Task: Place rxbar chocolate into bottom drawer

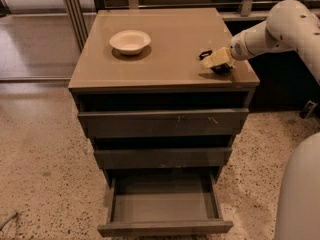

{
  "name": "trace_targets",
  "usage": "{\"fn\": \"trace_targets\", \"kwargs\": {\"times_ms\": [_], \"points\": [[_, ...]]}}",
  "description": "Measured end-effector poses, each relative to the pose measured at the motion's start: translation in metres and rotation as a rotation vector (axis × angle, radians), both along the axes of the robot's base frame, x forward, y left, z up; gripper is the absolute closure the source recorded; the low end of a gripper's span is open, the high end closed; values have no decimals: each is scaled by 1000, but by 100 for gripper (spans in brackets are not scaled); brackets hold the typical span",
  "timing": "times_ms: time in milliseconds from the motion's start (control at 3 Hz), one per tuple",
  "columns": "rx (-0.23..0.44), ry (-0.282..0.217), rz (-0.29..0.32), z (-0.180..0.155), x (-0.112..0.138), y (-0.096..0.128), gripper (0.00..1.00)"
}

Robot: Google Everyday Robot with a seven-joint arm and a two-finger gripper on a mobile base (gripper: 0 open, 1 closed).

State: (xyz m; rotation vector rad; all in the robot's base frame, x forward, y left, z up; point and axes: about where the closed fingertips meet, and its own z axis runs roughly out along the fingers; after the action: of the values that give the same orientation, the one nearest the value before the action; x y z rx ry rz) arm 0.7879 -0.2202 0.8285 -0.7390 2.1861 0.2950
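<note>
I have the gripper (pixel 214 60) down at the cabinet top (pixel 175 19), close to its near right corner, with the white arm (pixel 272 31) reaching in from the right edge. A small dark shape sits on the top directly under the gripper's tip, and I take it for the rxbar chocolate (pixel 221 69). The two look to be touching, but the gripper is open, not clenched on the bar.

The white bowl (pixel 130 40) stands upright toward the far left corner of the same top, well apart from the gripper.

Below, the bottom drawer (pixel 165 228) is pulled out toward me with its grey inner floor showing. The middle drawer front (pixel 162 157) and the scratched top drawer front (pixel 162 122) sit above it. The cabinet stands on a speckled floor (pixel 45 159).
</note>
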Motion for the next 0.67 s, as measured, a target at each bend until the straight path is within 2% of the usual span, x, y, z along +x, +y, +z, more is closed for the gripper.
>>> {"fn": "trace_targets", "kwargs": {"times_ms": [667], "points": [[-21,23,-29,-15,4,-6,0]]}}
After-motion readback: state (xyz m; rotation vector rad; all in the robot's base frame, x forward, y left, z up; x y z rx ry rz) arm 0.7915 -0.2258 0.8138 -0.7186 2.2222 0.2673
